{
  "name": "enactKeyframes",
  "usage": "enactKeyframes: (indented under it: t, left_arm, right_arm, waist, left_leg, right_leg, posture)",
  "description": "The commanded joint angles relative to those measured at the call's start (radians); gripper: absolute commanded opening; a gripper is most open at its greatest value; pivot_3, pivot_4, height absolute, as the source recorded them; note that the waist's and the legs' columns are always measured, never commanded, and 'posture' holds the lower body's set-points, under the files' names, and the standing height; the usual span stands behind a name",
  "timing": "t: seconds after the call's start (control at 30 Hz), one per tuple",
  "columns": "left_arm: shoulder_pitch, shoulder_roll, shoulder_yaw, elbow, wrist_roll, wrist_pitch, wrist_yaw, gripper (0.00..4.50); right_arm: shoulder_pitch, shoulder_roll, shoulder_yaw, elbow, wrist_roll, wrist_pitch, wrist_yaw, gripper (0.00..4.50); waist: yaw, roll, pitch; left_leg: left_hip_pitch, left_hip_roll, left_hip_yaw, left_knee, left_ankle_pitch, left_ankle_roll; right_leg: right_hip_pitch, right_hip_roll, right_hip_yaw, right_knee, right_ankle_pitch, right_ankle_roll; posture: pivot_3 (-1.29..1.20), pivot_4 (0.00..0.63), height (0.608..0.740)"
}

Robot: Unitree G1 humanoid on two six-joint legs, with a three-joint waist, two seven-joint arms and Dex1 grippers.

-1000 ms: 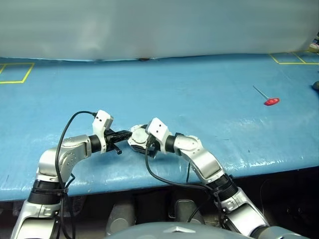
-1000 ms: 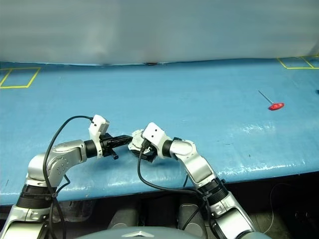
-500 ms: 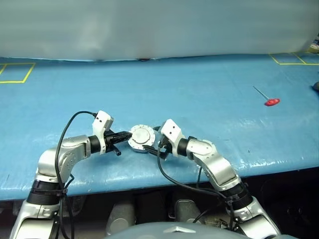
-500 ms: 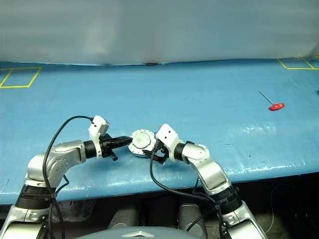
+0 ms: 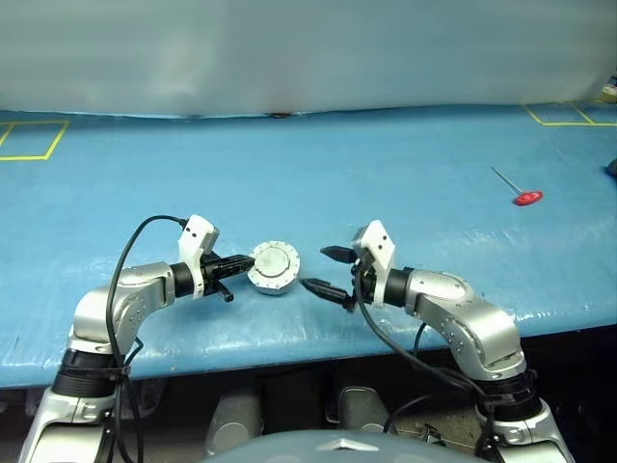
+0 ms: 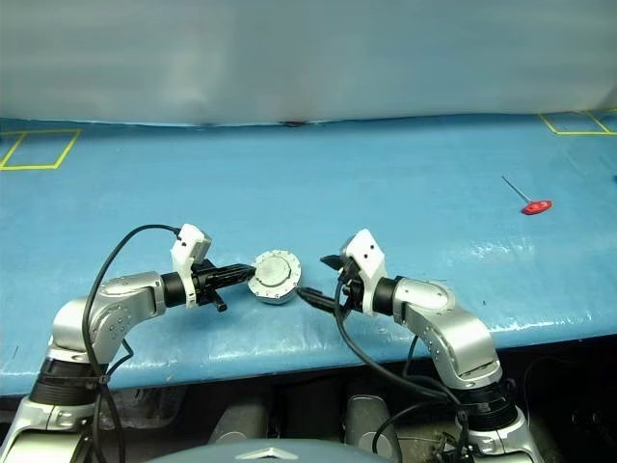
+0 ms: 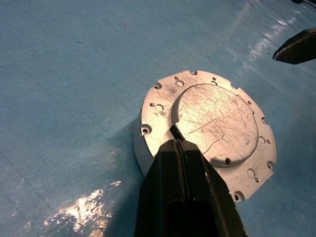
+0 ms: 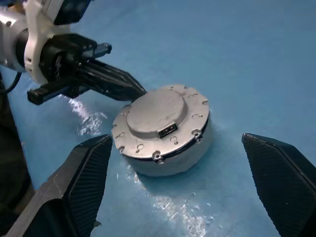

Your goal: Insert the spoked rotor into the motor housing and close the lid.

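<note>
No writing or brand mark can be read on the motor housing [image 8: 165, 148] or its lid [image 7: 210, 126]; the lid's small dark socket [image 8: 167, 131] may carry markings, but they are too small to tell. The housing sits on the blue table [image 5: 405, 164] near its front edge, lid down flat on top, plain scratched silver face up. The left gripper [image 5: 247, 259] is clenched, its tips resting on the lid's rim. The right gripper [image 5: 326, 270] has drawn back to the right since a second ago, when it was over the housing; it now stands released, fingers [image 8: 81, 173] wide, just beside the housing. A red-handled tool [image 5: 525, 197] lies well apart.
</note>
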Motion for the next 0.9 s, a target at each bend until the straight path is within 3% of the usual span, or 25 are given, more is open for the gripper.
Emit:
enactKeyframes:
  t: [0.03,0.2,0.37,0.9]
  left_arm:
    - [0.018,-0.003,-0.046,0.027,0.02,0.017,-0.005,0.0]
    - [0.022,-0.006,-0.047,0.024,0.021,0.017,-0.002,0.0]
    - [0.032,-0.003,-0.04,0.015,0.019,0.018,0.0,0.0]
    - [0.046,-0.012,-0.038,0.013,0.019,0.013,0.004,0.0]
  right_arm:
    - [-0.021,0.107,-0.081,0.069,0.054,0.099,-0.145,4.45]
    - [-0.044,0.314,-0.164,0.194,0.146,0.223,-0.274,4.45]
    - [-0.071,0.408,-0.23,0.242,0.22,0.29,-0.342,4.45]
    - [-0.06,0.459,-0.367,0.305,0.486,0.499,-0.474,4.45]
  waist:
    - [0.0,0.0,0.0]
    - [0.0,0.001,0.0]
    - [0.0,0.002,0.001]
    - [-0.004,0.007,-0.002]
  left_leg:
    - [0.0,0.0,0.0,0.0,0.0,0.0]
    - [-0.001,0.0,0.0,-0.001,0.0,0.0]
    - [-0.001,0.0,0.0,-0.001,0.0,0.0]
    - [-0.001,-0.001,-0.001,-0.003,-0.001,0.002]
  right_leg:
    - [0.0,0.0,0.0,0.0,0.0,0.0]
    - [-0.001,0.0,0.001,0.0,0.0,0.0]
    - [0.0,-0.001,0.001,-0.001,0.0,0.0]
    - [0.002,0.0,0.0,-0.006,0.001,0.001]
  posture:
    - [0.0,0.15,0.74]
    - [0.0,0.15,0.74]
    - [0.0,0.15,0.74]
    - [0.0,0.15,0.74]
